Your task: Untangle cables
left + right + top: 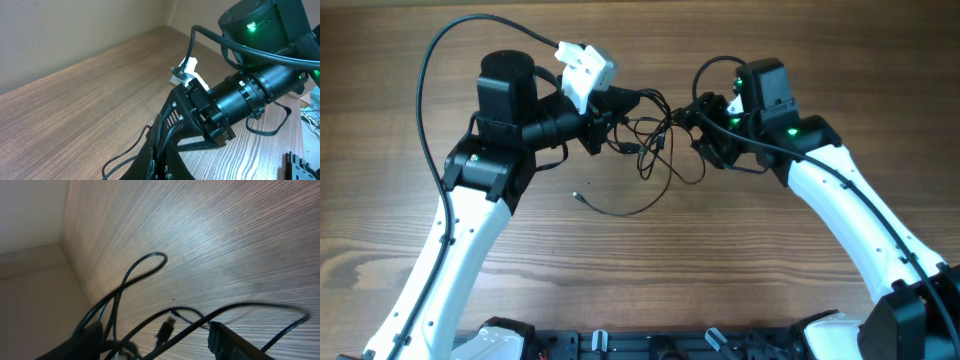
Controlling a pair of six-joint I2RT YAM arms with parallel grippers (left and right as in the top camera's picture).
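Note:
The cables [654, 142] are a loose tangle of thin black wires between the two grippers, above the wooden table [620, 280]. One strand loops down toward me and ends in a small plug [578, 196] lying on the wood. My left gripper [603, 128] is at the tangle's left side, shut on cable strands [125, 157] that run out of its fingers [161, 150]. At the tangle's right side, my right gripper [702, 125] is open. In the right wrist view its fingers [232, 342] stand wide apart, with several strands and a dangling plug [167, 327] crossing the gap.
The right arm's black wrist [250, 95], with its green light, is close in front of the left gripper. A thick black robot cable [430, 70] arcs over the left arm. Black fixtures [650, 345] line the table's near edge.

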